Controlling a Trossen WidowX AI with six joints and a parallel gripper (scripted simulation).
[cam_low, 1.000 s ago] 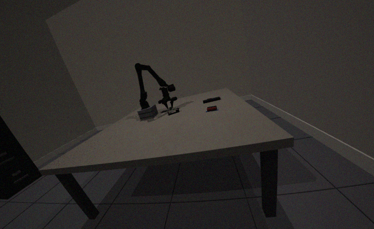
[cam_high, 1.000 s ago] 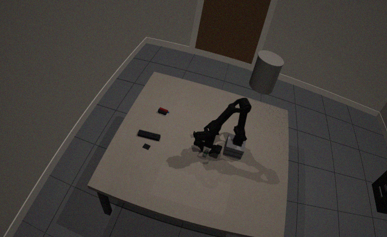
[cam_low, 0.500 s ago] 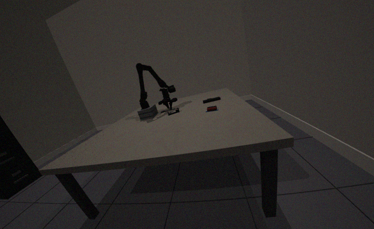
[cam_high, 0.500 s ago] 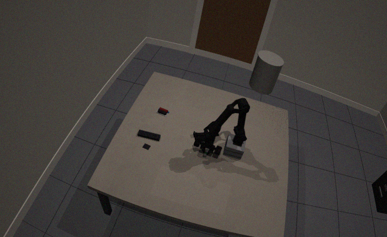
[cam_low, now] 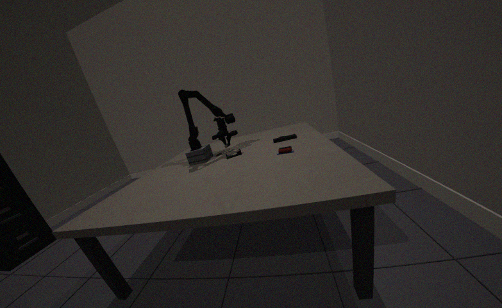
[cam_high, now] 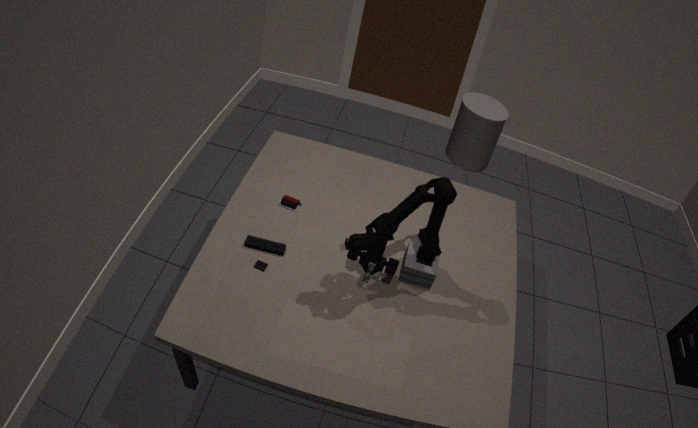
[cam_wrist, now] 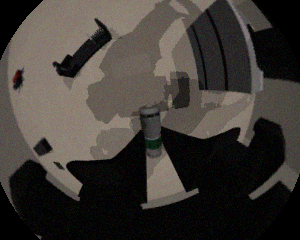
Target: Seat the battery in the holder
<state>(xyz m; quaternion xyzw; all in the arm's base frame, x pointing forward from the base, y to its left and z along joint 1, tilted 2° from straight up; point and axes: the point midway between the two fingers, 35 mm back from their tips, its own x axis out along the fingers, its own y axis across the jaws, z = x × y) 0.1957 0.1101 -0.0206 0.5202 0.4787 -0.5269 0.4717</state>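
The small battery [cam_wrist: 151, 129] [cam_high: 369, 272], grey with a green band, is between my fingertips. My gripper [cam_wrist: 151, 131] [cam_high: 370, 274] [cam_low: 226, 144] is shut on it, pointing down at or just above the table; the exact height is hard to tell. The black holder [cam_wrist: 84, 54] [cam_low: 233, 154] lies apart from the battery, towards the upper left in the wrist view, with raised ends and a coiled spring at its upper right end. The arm hides most of the holder in the top view. The battery bay looks empty.
A long black bar [cam_high: 265, 244] [cam_low: 284, 138], a small dark square [cam_high: 259, 265] and a red and black cylinder [cam_high: 290, 201] [cam_low: 284, 149] lie farther out on the table [cam_high: 289, 307]. The grey arm base [cam_high: 418, 273] [cam_low: 199, 155] [cam_wrist: 222, 50] stands close to the gripper.
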